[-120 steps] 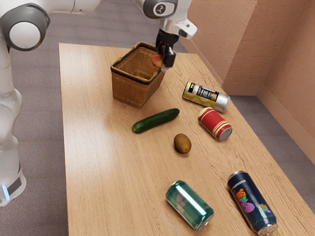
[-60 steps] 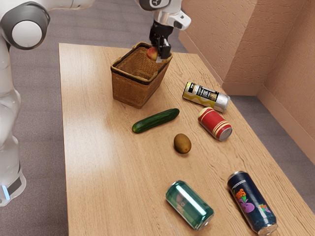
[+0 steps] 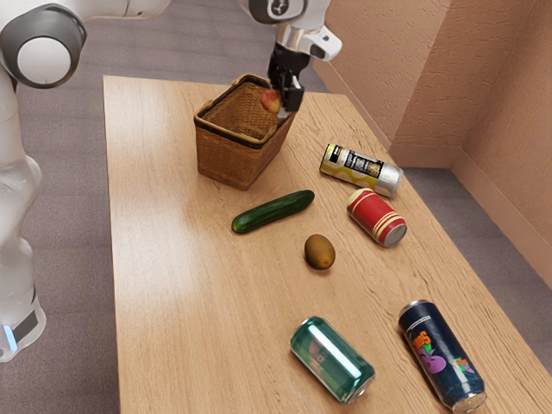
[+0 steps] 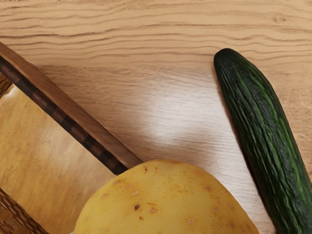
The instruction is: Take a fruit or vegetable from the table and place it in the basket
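Note:
High at the basket's far-right rim, my gripper [image 3: 284,104] is shut on a red-and-yellow fruit [image 3: 270,101] in the exterior view. The wicker basket [image 3: 228,156] stands upright on the table; the fruit overlaps its opening there, and their exact height apart is hard to judge. From the wrist view, the held fruit [image 4: 165,202] looks yellow with brown specks, beside the basket's dark-banded rim [image 4: 73,126]. A green cucumber [image 3: 273,212] lies in front of the basket; the same cucumber [image 4: 265,141] is visible from my hand. A brown kiwi-like fruit [image 3: 319,252] rests on the table.
Toward the exterior view's right lie a yellow-and-silver can [image 3: 360,171] and a red can [image 3: 377,217]. A green can [image 3: 332,360] and a dark blue can [image 3: 442,355] lie nearer the camera on the wooden table [image 3: 172,285].
With the fruit held, my gripper first shifted up and toward the exterior view's left over the basket, then came slightly back right and down. The basket and table items stayed put.

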Available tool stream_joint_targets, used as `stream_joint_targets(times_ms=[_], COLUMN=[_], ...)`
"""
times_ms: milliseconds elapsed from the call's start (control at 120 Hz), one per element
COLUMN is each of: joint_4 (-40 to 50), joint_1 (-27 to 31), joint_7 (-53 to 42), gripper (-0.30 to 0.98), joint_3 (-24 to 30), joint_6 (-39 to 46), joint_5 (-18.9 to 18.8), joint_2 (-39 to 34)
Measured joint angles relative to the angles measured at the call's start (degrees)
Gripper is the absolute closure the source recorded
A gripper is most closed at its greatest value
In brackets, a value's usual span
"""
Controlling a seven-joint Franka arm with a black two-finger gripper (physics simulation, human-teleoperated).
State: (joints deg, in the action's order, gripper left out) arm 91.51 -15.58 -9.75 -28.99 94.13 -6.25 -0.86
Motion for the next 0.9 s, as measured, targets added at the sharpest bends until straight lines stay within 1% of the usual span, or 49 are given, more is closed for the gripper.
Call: stream_joint_targets(times_ms=[333, 900], joint_4=[0.0, 0.0], joint_1=[-1.0, 3.0], joint_7=[-0.3, -0.7], gripper=[0.36, 0.36], joint_3=[-1.1, -1.5], joint_6=[-0.1, -0.2], joint_5=[0.1, 0.1], joint_2=[0.1, 0.1])
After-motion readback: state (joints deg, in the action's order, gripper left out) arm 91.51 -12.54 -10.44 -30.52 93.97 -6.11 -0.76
